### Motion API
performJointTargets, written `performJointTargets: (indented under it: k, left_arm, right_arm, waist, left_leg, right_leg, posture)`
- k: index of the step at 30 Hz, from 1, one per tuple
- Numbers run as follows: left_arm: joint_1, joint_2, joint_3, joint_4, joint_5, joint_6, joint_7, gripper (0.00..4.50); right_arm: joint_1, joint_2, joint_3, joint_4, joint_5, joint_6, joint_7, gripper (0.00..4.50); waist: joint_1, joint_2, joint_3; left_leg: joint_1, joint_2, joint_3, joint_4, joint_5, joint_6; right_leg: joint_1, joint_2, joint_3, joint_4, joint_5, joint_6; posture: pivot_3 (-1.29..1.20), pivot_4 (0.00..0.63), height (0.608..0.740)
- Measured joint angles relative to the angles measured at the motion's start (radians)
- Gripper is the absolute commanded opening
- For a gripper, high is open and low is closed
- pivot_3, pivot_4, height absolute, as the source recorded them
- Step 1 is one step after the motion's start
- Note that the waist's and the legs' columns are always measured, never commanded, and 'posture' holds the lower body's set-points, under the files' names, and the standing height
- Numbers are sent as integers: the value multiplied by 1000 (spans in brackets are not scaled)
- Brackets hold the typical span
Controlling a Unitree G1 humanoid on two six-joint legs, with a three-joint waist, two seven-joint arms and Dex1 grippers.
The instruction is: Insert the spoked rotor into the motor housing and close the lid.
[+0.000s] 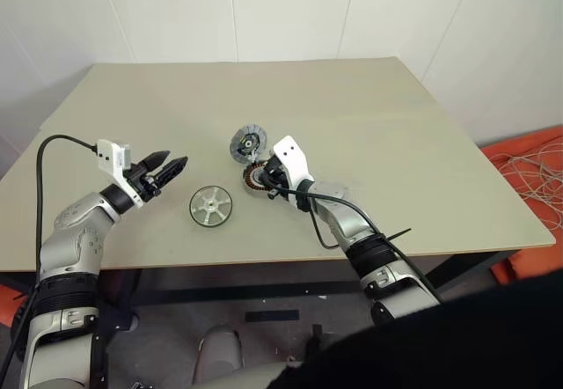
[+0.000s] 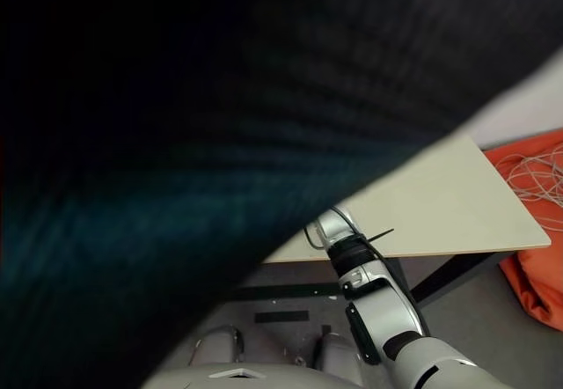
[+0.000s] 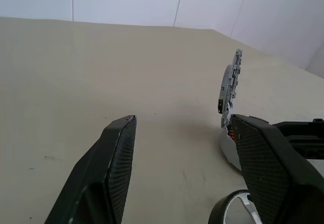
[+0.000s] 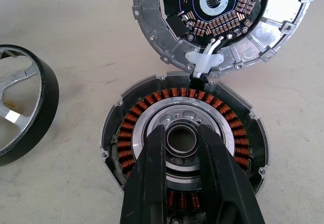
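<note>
My right fingers (image 4: 188,148) were nearly closed over the motor housing (image 4: 185,148), holding its central hub; bumping its copper could scratch it. Left fingers (image 1: 167,167) were open beside the spoked rotor (image 1: 211,206).

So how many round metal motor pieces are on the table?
3. The spoked rotor lies flat near the front edge. The motor housing with copper coils sits under the right gripper. Its lid stands open just behind. Tiny parts could be hidden.
</note>
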Motion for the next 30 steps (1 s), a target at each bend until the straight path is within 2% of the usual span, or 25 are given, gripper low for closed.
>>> performJointTargets:
  k: [23,30]
  left_arm:
    - [8,0,1,-27,0,1,15,3165]
    - [8,0,1,-28,0,1,16,3165]
  right_arm:
    - [-30,1,0,43,-6,-17,3,582]
    - [-30,1,0,44,-13,-29,-3,2884]
  waist:
    - [0,0,0]
    - [0,0,0]
  left_leg:
    - [0,0,0,0,0,0]
    - [0,0,0,0,0,0]
  right_leg:
    - [0,0,0,0,0,0]
    - [0,0,0,0,0,0]
  posture:
    - [0,0,740]
    - [0,0,740]
